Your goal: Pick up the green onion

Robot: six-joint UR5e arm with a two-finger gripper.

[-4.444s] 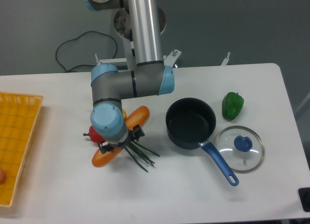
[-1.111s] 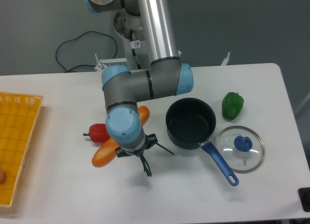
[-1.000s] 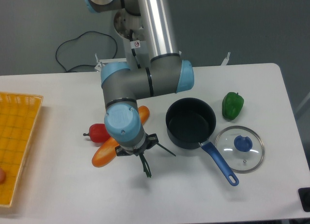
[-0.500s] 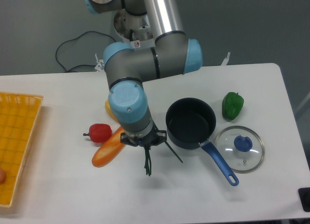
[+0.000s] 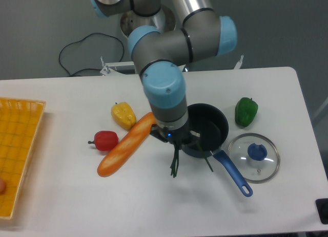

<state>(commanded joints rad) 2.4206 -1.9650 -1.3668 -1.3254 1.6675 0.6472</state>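
The pincer sits under the arm's blue-capped wrist and its jaws are mostly hidden by that wrist, but they look closed on the upper part of the green onion, whose dark stalks hang down from it and splay out below, one strand trailing toward the blue handle of the pan. The stalks appear to dangle free rather than lie flat, and a faint shadow shows under their tips, so I judge the bunch is off the worktop, or very nearly so; whether the lowest tips touch the surface I cannot tell. On that reading the grasp is made and the lift is largely done, with little left beyond carrying the bunch clearly higher and keeping it from slipping, since thin stalks pinched at one end could slide out. The onion's pale end is not visible. Just to the left of the pincer lies the toy baguette, with the red pepper and the yellow pepper farther left, and a yellow basket well off to that side. The pan is immediately right of and behind the pincer, the glass lid beyond it, and the green bell pepper farther right. No brand, label or legible writing shows anywhere.
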